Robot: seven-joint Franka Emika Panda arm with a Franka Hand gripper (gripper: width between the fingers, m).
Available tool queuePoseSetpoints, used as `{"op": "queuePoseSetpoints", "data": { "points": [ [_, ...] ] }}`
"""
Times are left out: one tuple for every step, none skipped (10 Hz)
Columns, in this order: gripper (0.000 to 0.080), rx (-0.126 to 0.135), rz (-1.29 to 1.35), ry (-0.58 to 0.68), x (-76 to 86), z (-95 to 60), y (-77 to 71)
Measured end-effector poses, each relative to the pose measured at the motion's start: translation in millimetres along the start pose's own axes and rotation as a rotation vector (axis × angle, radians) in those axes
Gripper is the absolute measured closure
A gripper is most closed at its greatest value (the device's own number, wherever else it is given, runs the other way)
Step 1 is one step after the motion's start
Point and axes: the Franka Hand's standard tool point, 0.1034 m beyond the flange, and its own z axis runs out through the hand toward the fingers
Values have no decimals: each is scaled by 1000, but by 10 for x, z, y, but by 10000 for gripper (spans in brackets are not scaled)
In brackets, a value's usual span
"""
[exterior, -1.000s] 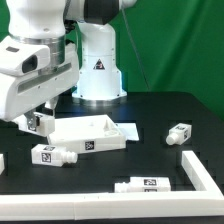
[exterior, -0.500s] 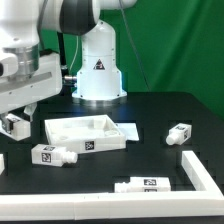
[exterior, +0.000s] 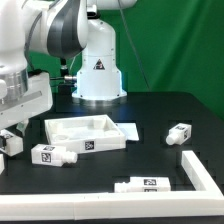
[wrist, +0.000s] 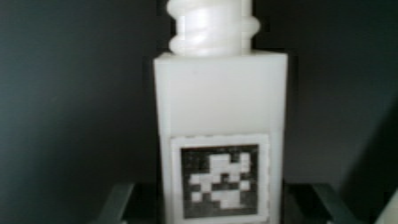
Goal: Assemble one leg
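Pinches the leg (wrist: 217, 100) low on its body, claw (wrist: 226, 205) pressed onto both sides level with the tag sticker (wrist: 222, 180); leaves the ribbed tip (wrist: 214, 28) free and pointing away from the wrist, probably to offer that end to a socket; holds it close to the tabletop (exterior: 150, 108) edge at the exterior view's left, apart from the panel (exterior: 88, 130) near the middle.

Looks like hard, smooth white plastic: square-sided block, rounded ribbed end, matte black-and-white print.

Shows the panel flat, white, rim upward, likely so a leg can go in from above; shows a second peg (exterior: 52, 155) on its side just before the panel, a third peg (exterior: 180, 132) toward the edge at the exterior view's right, a fourth peg (exterior: 140, 184) near the edge closest to that camera; all on matte black.
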Motion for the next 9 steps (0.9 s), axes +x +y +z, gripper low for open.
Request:
{"op": "queuePoseSetpoints", "data": {
  "points": [
    [515, 5, -4, -2, 39, 27, -45],
    [515, 8, -10, -1, 81, 44, -90],
    [515, 9, -13, -1, 89, 55, -111],
    [515, 9, -12, -1, 85, 54, -104],
    [399, 9, -12, -1, 85, 58, -106],
    [263, 9, -12, -2, 85, 58, -106],
    [263, 9, -12, -3, 108, 25, -110],
    [173, 7, -20, -8, 213, -192, -141],
    [157, -6, -42, -2, 389, -534, -161]
  ]
}}
